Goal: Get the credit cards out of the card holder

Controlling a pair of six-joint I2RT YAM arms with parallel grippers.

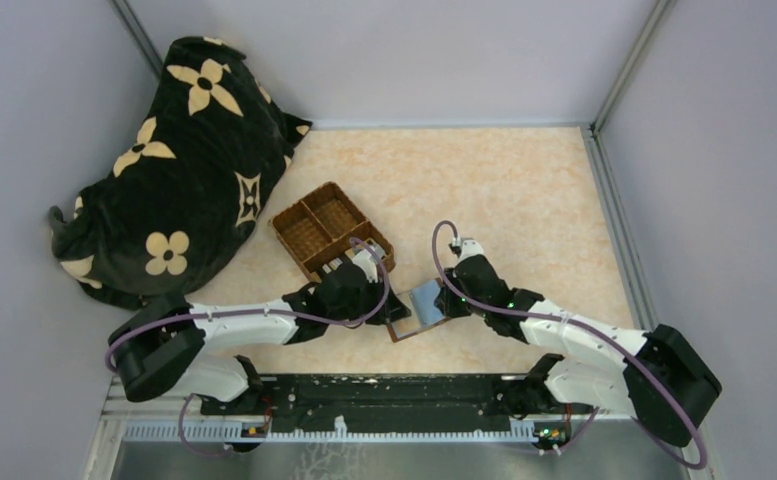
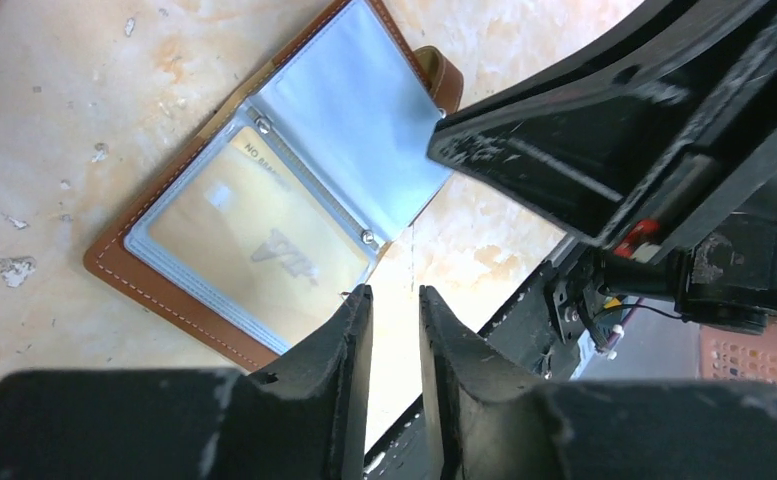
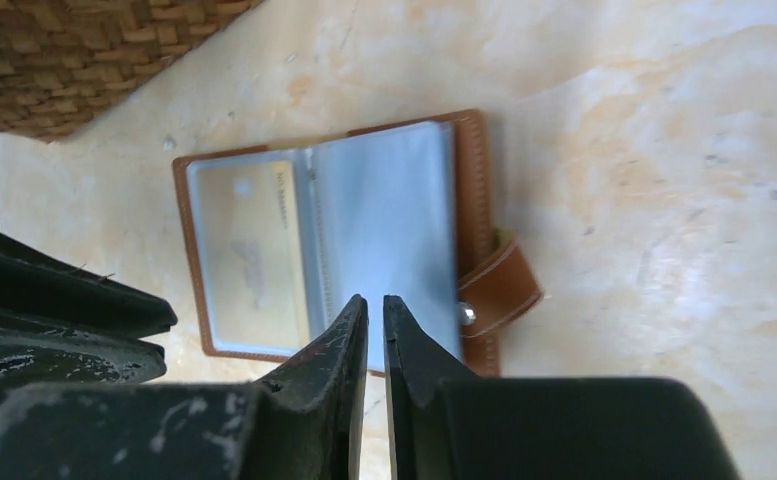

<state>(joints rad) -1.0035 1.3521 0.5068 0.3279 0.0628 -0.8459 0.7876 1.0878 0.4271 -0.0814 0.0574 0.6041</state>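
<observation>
Card holder: the card holder (image 1: pixel 419 310) lies open on the table (image 1: pixel 544 200), between my two grippers and close to the basket (image 1: pixel 329 232).
Done: the cover is folded back and the clear sleeves (image 2: pixel 354 110) are showing.
Left to do: a gold card (image 2: pixel 254 235) sits inside a sleeve on one half. I see no card lying out on the table, so I judge that none has been pulled out yet.
Left gripper: my left gripper (image 2: pixel 396 325) hangs at the holder's edge. Its jaws are a narrow gap apart, with bare table showing through and nothing between them.
Right gripper: my right gripper (image 3: pixel 374 330) is at the edge of the other sleeve page. Its jaws are almost together, only a slit apart, and I cannot tell whether they pinch the plastic.
Hidden: any other cards are lost behind the cloudy sleeves. The gold card's print is too blurred to read, and from above my wrists cover part of the holder.
</observation>
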